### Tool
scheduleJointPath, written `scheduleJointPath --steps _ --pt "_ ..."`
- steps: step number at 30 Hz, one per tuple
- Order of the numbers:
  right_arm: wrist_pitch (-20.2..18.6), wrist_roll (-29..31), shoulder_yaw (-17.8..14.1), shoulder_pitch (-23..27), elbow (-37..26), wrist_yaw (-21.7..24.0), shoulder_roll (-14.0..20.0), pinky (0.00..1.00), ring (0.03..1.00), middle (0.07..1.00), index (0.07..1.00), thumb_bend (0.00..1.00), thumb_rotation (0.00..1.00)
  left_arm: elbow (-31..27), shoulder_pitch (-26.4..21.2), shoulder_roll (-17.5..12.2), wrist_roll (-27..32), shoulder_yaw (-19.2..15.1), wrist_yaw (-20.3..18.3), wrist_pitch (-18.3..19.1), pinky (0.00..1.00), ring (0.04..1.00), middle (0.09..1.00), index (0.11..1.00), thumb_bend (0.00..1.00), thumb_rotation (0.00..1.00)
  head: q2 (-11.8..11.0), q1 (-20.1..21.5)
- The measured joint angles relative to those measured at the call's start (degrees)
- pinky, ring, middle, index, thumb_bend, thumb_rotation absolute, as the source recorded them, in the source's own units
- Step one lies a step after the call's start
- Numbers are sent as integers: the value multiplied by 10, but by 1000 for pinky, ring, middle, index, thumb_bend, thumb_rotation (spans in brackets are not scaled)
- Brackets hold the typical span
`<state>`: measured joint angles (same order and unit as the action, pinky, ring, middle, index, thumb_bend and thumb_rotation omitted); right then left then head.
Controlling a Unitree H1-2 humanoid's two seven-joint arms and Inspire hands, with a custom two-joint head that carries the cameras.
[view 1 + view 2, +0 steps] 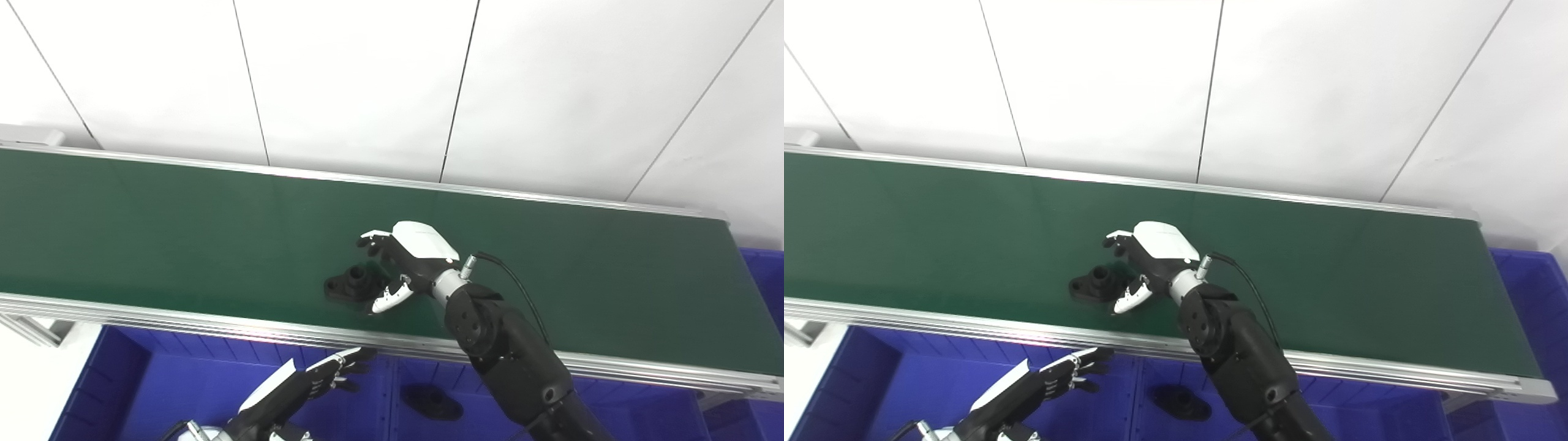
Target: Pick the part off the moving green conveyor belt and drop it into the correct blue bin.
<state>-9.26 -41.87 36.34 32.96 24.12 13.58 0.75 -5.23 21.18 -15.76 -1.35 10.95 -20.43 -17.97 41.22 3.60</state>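
Green conveyor belt (184, 220) runs edge to edge across the view, silver rails along the near and far sides, its right end visible near the picture's right side. Black part (350, 283), a flanged piece with a raised round hub, lies flat on the belt close to the near rail, roughly mid-length. Right hand (401, 260) is out over the belt just right of the part, fingers (370, 240) spread and curled beyond the hub, thumb (389, 298) on the near side; the hand brackets the part but has no grip on it. Contact with the part cannot be told. Belt left of the part is bare green all the way to the left edge; right of the forearm it is bare to the right end.

Left hand (306, 383) sits below the near rail over the blue bin (153, 380), fingers extended and apart, holding nothing. Second black part (432, 401) lies in the neighbouring blue bin (612, 392), just beside the right forearm. Another blue bin (762, 269) shows past the belt's right end.
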Motion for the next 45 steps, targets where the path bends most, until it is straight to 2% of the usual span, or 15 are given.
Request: scheduleJointPath --steps 3,4,5,7,11,22,27,31,33,37,40,45 --pt "10 2 1 -6 2 -9 2 411 486 497 707 553 0 0 0 0 0 0 0 3 777 886 925 901 711 368 1 0" --pt "13 2 2 -9 3 -14 3 386 461 491 581 535 0 0 0 0 0 0 0 3 771 881 922 900 709 364 2 0" --pt "16 2 2 -12 3 -20 4 344 415 486 529 527 0 0 0 0 0 0 0 3 769 880 921 900 708 361 2 1" --pt "25 2 2 -17 4 -30 6 306 371 481 500 523 0 -1 0 0 0 0 0 3 771 882 921 902 708 357 2 0" --pt "31 3 0 -23 5 -36 12 288 347 479 494 521 0 -2 0 0 0 0 0 5 771 884 923 904 714 366 4 2" --pt "33 6 1 -28 10 -47 19 363 434 486 494 520 0 -8 0 0 4 0 0 9 757 883 925 903 716 358 8 2" --pt "34 0 9 -29 0 -50 26 366 439 487 493 520 0 -12 0 0 5 0 0 13 754 881 928 906 708 353 10 4" --pt "34 -3 11 -37 -12 -51 29 337 404 484 493 521 0 -19 0 0 5 0 0 14 759 883 928 906 711 353 11 4" --pt "33 -6 12 -44 -25 -51 32 306 375 482 493 522 0 -19 0 0 5 0 0 14 758 883 926 904 713 352 11 3" --pt "31 -15 10 -76 -105 -33 37 267 344 481 492 523 0 -19 0 1 5 0 0 14 755 880 924 903 712 353 13 4" --pt "23 -23 -5 -81 -147 -27 37 277 352 481 492 523 0 -19 0 1 5 1 0 14 760 884 926 905 710 351 14 3" --pt "-15 -38 -39 -92 -246 -4 48 253 329 479 492 522 0 -19 -1 1 5 1 -3 17 763 883 926 906 709 356 16 4"
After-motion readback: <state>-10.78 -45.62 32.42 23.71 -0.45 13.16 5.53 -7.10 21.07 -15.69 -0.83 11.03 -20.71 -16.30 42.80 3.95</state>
